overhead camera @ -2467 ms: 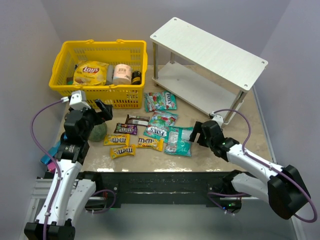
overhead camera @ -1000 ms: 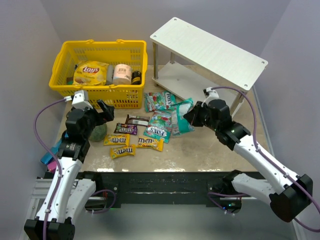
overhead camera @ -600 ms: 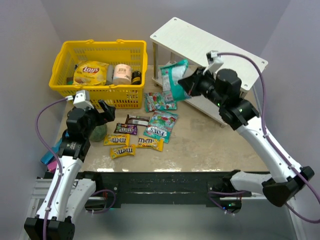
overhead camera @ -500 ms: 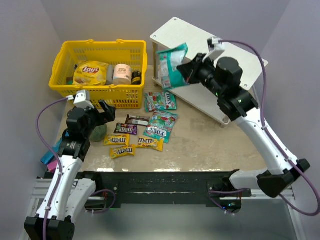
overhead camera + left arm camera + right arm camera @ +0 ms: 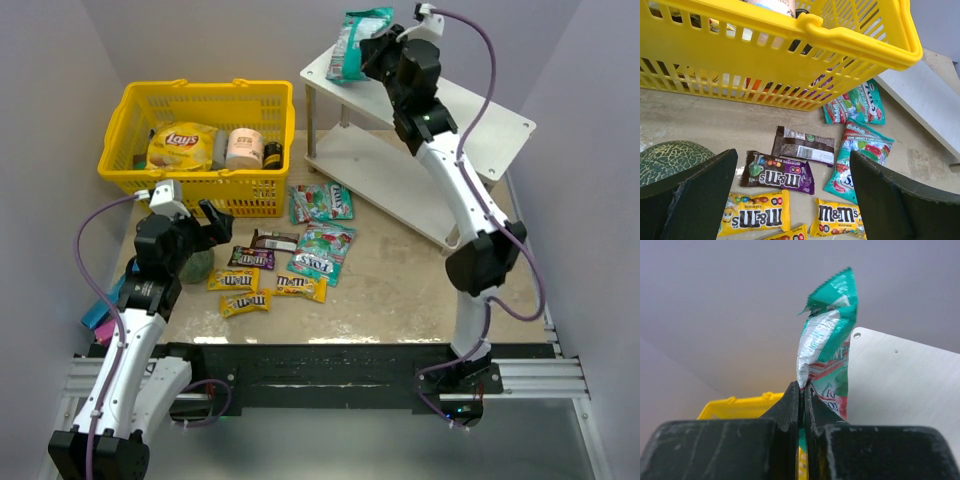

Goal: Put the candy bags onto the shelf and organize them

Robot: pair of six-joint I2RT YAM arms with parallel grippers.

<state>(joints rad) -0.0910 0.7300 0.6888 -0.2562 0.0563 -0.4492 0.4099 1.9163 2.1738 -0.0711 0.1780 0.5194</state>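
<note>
1. At the 12 o'clock end of the work area, the right gripper [image 5: 370, 55] [image 5: 801, 390] is raised over the far-left corner of the shelf [image 5: 480, 115] [image 5: 900, 375]. Its jaws are pinched tight on a side edge of the held teal bag [image 5: 352, 40] [image 5: 829, 340].
2. The held teal bag stands upright above the top board. Whether it touches the board cannot be told.
3. The shelf stands at 1 o'clock on the table, with the yellow basket [image 5: 130, 100] [image 5: 855, 37] at 11 o'clock.
4. Two more candy bags lie flat on the table between basket and shelf. The upper teal bag [image 5: 320, 202] [image 5: 852, 102] lies at 12 o'clock of the FOX'S bag [image 5: 322, 250] [image 5: 857, 160], just beside it.
5. At 9 o'clock of the FOX'S bag lie the brown packet [image 5: 274, 240] [image 5: 802, 147] and the purple packet [image 5: 251, 258] [image 5: 777, 175]. The three yellow packets [image 5: 233, 279] [image 5: 755, 217] lie near them at 6 o'clock.
6. The left gripper [image 5: 200, 222] [image 5: 792, 157] hangs over the table at 6 o'clock of the basket. Its jaws are spread wide with nothing between them.
7. A green melon [image 5: 197, 265] [image 5: 670, 160] sits just below the left gripper.
</note>
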